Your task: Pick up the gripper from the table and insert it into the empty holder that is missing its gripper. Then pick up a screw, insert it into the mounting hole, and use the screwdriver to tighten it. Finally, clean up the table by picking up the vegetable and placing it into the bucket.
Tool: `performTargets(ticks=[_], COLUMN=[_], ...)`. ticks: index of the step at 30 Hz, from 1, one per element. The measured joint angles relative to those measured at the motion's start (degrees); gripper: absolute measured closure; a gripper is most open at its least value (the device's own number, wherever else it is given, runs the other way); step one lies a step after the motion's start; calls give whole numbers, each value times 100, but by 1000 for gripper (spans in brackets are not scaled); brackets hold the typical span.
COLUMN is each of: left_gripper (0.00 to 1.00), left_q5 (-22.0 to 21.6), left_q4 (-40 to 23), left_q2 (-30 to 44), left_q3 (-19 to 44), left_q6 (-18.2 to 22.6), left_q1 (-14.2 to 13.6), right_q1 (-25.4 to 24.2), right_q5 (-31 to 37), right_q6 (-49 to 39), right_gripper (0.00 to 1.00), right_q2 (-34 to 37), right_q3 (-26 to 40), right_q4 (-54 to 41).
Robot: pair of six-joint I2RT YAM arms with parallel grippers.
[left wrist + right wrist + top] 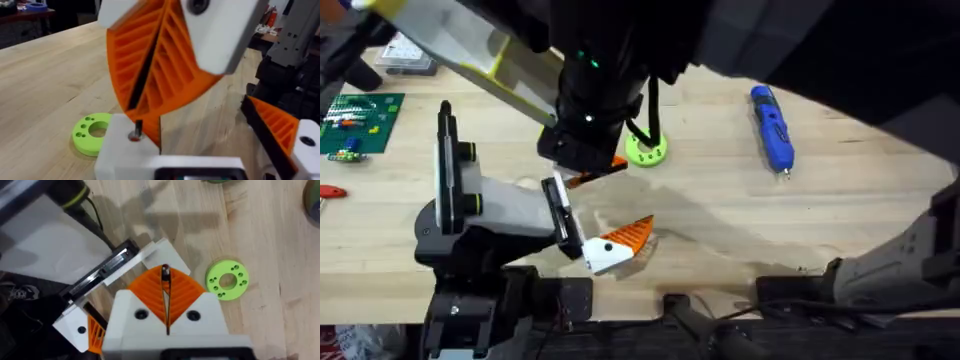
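The holder [515,205] is the finger mount on my left gripper, which has a black bracket [106,267]. An orange ribbed gripper [628,238] with a white base sits at the bracket's near end, also in view as the gripper [275,125] and the gripper [93,330]. My right gripper [587,172] points down over the bracket's far end, shut on a small dark screw [165,272]. The screw [136,133] touches a white block [125,150] there. That block is part of my left gripper [165,162]. The blue screwdriver [770,128] lies at the right. The vegetable and the bucket are hidden.
A bright green disc [646,150] with holes lies just right of the right gripper. A green circuit board [360,120] and a red item [328,190] sit at the far left. A dark blurred arm covers the overhead view's upper right.
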Motion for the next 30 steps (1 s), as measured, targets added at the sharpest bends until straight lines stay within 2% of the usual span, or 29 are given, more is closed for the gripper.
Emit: performTargets(ticks=[30], left_gripper=[14], left_q5=[7], left_q4=[-1], left_q2=[0], left_q3=[0], left_q6=[-2], left_q1=[0], right_q1=[0], right_q5=[0], right_q6=[0], right_gripper=[990], right_q2=[87], right_q3=[0], right_q4=[-13])
